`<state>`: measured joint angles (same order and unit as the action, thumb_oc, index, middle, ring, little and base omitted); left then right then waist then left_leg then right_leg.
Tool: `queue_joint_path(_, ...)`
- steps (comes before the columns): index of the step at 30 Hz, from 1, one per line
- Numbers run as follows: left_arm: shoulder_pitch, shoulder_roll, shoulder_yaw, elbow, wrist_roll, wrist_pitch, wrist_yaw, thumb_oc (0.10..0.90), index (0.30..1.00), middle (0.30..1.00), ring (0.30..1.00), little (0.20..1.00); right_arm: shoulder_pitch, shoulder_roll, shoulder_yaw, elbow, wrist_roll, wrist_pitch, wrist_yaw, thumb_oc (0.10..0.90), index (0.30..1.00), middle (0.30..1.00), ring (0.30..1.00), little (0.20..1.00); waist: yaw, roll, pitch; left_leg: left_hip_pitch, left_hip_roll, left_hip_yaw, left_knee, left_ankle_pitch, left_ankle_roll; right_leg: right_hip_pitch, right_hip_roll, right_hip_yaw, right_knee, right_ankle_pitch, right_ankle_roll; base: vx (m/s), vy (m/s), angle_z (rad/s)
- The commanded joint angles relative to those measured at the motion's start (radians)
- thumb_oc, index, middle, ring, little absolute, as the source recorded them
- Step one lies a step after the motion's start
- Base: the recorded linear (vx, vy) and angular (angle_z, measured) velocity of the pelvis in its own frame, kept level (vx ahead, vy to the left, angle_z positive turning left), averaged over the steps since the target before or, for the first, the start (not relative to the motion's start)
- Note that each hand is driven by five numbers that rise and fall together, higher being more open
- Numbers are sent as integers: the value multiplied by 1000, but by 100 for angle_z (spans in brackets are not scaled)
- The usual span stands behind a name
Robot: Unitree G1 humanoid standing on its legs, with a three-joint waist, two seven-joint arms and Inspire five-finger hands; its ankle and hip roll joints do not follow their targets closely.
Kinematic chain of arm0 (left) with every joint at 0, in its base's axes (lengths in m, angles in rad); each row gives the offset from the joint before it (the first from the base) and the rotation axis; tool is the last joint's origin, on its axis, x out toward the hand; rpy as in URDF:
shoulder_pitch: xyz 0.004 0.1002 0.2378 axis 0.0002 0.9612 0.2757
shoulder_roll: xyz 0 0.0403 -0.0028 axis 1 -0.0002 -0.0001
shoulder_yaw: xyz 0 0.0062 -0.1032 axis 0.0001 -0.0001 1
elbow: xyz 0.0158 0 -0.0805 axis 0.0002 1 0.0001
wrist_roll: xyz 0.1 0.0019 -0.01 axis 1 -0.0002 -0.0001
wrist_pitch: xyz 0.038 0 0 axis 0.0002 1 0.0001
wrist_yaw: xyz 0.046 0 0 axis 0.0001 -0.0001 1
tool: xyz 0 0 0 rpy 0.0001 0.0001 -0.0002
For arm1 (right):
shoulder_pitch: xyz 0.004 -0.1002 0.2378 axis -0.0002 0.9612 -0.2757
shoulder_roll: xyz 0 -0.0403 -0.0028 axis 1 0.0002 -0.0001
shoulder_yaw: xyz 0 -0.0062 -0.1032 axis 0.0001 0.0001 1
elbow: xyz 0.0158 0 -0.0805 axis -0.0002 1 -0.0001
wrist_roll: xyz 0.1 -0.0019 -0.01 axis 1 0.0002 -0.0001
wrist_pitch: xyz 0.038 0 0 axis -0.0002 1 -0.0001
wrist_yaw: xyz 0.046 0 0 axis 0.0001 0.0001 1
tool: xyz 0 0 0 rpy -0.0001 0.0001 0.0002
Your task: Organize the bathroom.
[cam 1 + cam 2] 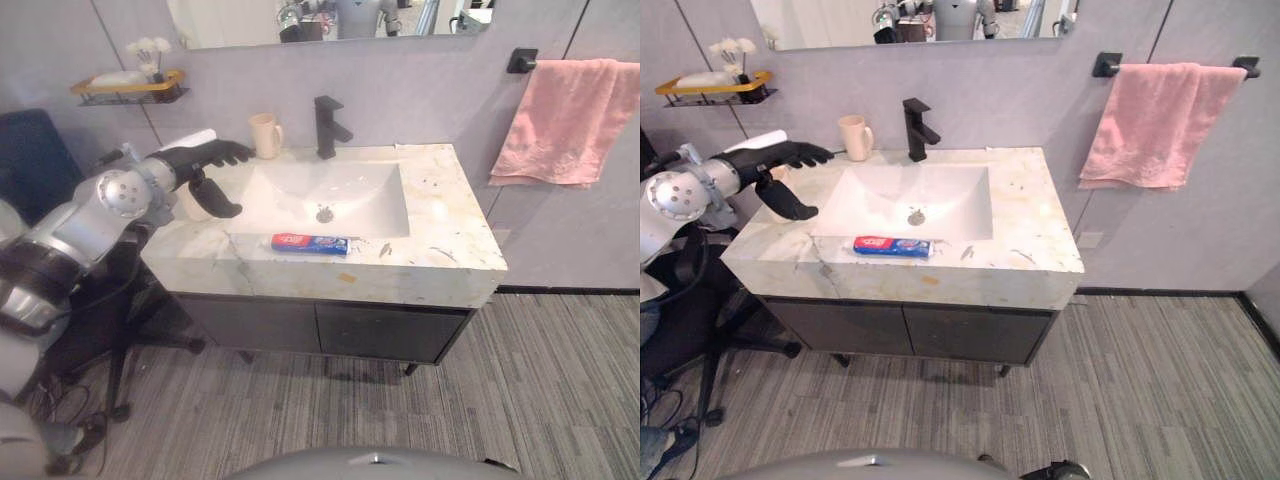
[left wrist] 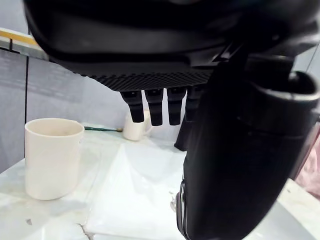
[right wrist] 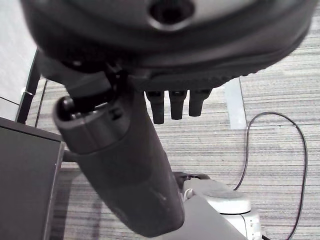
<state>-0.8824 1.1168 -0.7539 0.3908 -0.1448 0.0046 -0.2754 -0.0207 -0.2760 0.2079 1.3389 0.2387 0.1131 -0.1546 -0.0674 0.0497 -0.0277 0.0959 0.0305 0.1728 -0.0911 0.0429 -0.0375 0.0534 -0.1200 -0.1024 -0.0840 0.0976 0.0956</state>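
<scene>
Two cream cylindrical cups (image 2: 52, 157) (image 1: 266, 135) stand on my veined marble counter (image 1: 450, 235); the toothpaste tube (image 1: 310, 243) lies at the front edge (glossy). Left hand (image 1: 205, 165) hovers open, empty; right hand (image 3: 172, 107) open too.

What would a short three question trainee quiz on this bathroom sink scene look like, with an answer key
1. True or false: the toothpaste tube lies inside the basin.
2. Where does the pink towel hang? A) on the wall bar right of the sink B) over the faucet C) on the counter
3. Fill in: the left robot hand is open, near a cream ____ at the counter's left end.

Key
1. False: it lies on the counter's front edge, before the basin.
2. A
3. Cup. A second cup stands beside the black faucet.
</scene>
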Motion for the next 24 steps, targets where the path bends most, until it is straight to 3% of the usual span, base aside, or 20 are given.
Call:
queue_joint_path(1, -254, 64, 47, 159, 28, -94, -12, 800, 900, 900, 900, 900, -68, -45, 23, 64, -33, -23, 7, 800, 900, 900, 900, 900, 6, 16, -19, 15, -24, -39, 4, -51, 50, 17, -22, 60, -3, 19, 44, 21, -2, -4)
queue_joint_path(8, -243, -16, -3, 193, 11, -94, -116, 800, 900, 900, 900, 900, -85, -44, 28, 74, -36, -20, 20, 800, 900, 900, 900, 900, -6, 17, -22, 21, -21, -23, 4, -53, 50, 19, -19, 67, -3, 17, 42, 23, -9, 0)
queue_joint_path(19, -174, -175, 10, 156, 104, -17, -96, 800, 900, 900, 900, 900, -99, -31, 34, 82, -35, -15, 13, 800, 900, 900, 900, 900, -27, 14, -23, 33, -18, -8, 4, -63, 55, 26, -14, 76, -3, 8, 36, 22, -26, -6)
queue_joint_path(24, -160, -197, 12, 171, 135, -1, -99, 800, 900, 900, 900, 900, -94, -29, 39, 83, -35, -16, 12, 800, 900, 900, 900, 900, -33, 16, -25, 40, -15, -4, 4, -64, 55, 30, -11, 79, -3, 6, 34, 13, -7, 0)
